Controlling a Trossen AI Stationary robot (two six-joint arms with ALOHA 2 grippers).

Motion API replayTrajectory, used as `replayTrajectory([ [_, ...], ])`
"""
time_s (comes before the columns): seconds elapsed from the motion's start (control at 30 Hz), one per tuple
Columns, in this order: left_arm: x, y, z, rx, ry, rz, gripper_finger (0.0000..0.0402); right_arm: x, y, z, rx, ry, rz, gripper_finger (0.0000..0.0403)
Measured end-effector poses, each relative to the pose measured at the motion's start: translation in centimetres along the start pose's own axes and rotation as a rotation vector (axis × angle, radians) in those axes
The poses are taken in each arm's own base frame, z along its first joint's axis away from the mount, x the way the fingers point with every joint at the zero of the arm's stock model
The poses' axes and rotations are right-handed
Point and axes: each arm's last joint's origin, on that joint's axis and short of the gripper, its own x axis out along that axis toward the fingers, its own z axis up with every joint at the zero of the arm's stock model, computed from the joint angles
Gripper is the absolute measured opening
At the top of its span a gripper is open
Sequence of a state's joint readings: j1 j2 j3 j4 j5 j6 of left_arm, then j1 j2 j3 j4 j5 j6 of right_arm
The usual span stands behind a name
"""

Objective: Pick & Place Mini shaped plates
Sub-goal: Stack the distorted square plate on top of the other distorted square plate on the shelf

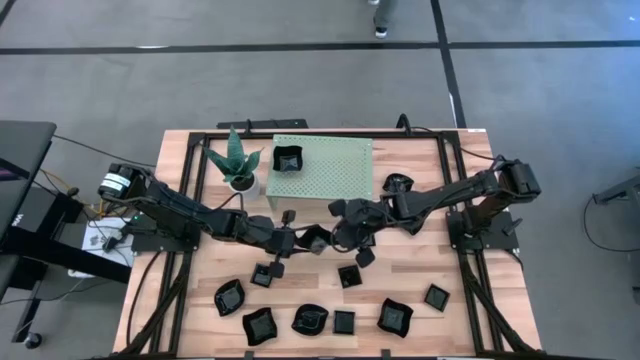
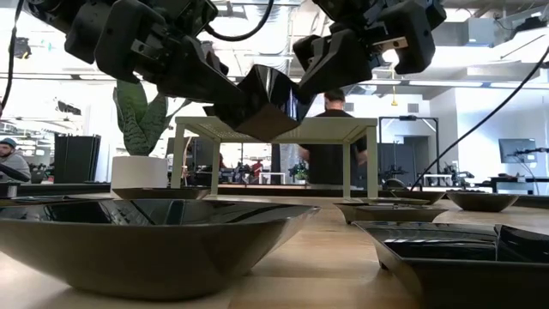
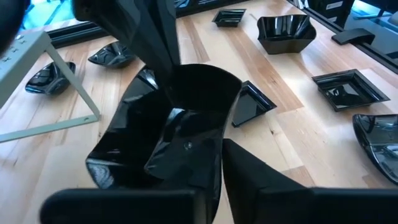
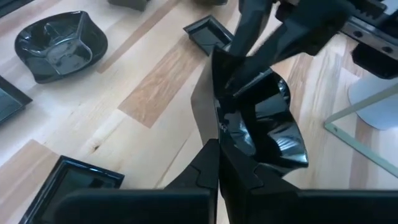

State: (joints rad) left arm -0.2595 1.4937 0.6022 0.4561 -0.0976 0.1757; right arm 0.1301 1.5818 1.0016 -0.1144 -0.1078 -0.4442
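Low view, wavy plate [image 2: 262, 101] aloft, pinched between left gripper [image 2: 214, 90] and right gripper [image 2: 310, 73].

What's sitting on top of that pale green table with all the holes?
One black mini plate sits in a corner of the green perforated stand, beside the potted plant. What lies under the stand is hidden from above.

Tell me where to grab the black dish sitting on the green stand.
Pinch the square dish by its rim wall on the side away from the plant, coming straight down, one finger inside, one outside: it sits upright, mouth up, at a corner of the stand. Right now the left gripper and right gripper both clamp a wavy dish in mid-air.
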Motion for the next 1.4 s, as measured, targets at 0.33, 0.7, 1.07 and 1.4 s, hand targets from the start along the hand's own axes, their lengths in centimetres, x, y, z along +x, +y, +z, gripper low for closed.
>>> replayTrajectory([
  [0.33, 0.0, 0.0, 0.0, -0.001, -0.007, -0.028, 0.001, 0.0, -0.1, 0.1, 0.049, -0.006, -0.006, 0.003],
  [0.7, 0.0, -0.2, 0.1, 0.0, -0.019, -0.06, 0.0007, 0.0, -0.2, 0.1, 0.05, 0.008, -0.065, 0.0099],
  [1.07, 0.3, -0.1, 3.0, 0.022, -0.064, 0.009, 0.0009, -6.1, 2.0, 0.4, 0.092, 0.287, -0.412, 0.0108],
  [1.4, -2.1, 5.2, 8.2, 0.197, -0.014, 0.404, 0.001, -11.2, 4.3, -2.8, 0.185, 0.228, -0.406, 0.0108],
])
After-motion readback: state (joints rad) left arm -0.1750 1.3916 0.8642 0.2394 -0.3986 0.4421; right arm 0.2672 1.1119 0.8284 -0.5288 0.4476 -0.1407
